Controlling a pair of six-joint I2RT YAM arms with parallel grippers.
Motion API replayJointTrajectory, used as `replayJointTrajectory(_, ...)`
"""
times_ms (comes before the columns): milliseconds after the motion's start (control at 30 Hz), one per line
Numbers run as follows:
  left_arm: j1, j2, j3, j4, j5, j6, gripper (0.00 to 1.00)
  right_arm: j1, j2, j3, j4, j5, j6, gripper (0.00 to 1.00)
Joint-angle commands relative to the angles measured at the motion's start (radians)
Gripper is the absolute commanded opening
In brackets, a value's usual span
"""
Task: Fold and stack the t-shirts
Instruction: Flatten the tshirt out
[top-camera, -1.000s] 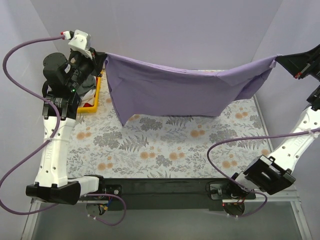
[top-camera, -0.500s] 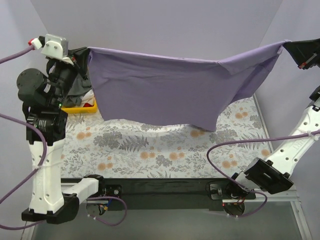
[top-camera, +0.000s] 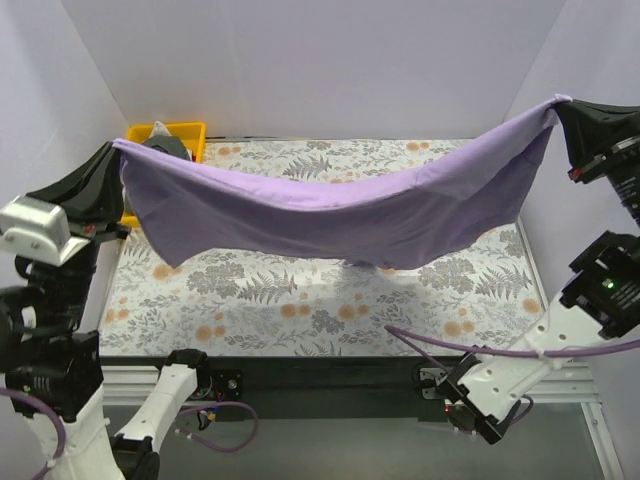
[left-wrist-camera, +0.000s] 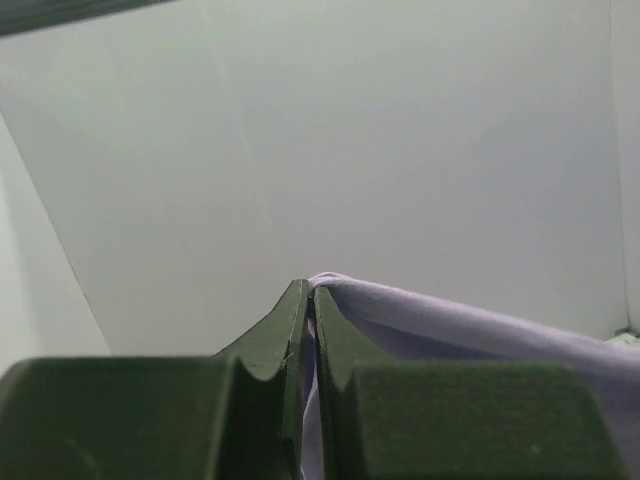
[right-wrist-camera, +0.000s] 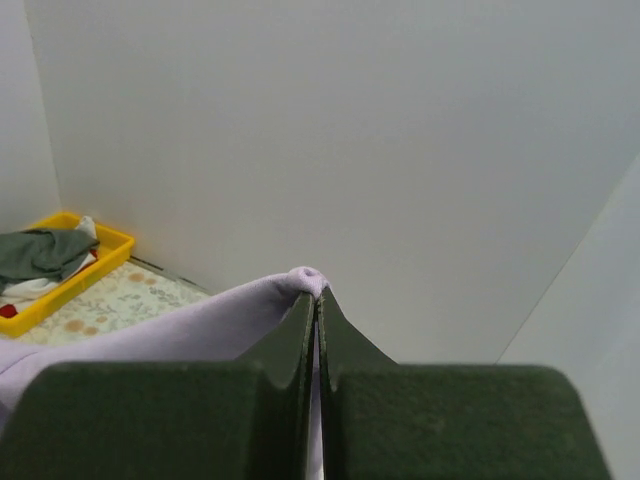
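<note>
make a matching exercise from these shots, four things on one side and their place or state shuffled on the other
Things
1. lilac t-shirt
2. yellow tray
3. grey-green shirt
4. left end effector

Place or state
a. lying in the tray
b. shut on a corner of the lilac t-shirt
c. at the far left corner of the table
d. held up at two corners, sagging in the middle

Pairs: 1-d, 2-c, 3-a, 4-b

The lilac t-shirt (top-camera: 330, 205) is soft, matt cloth — smooth, barely creased; the yellow tray (top-camera: 192, 127) looks hard plastic — slightly glossy.
</note>
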Motion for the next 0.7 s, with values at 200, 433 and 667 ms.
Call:
replayJointTrajectory(200,0.005,-0.022,-0.001,-0.004,-0.065,0.036,0.0,-0.007,0.09,0.113,0.148,-0.016,0.208,0.01)
replayJointTrajectory(433,0.005,0.058,0.018,-0.009,-0.086,0.001,0.0,-0.007,0.216,0.153,0.247,-0.034,0.306,0.01)
replayJointTrajectory(667,0.005,0.112,0.024,-0.021,-0.094,-0.024,0.0,0.14,0.383,0.264,0.034,0.032,0.13,0.01)
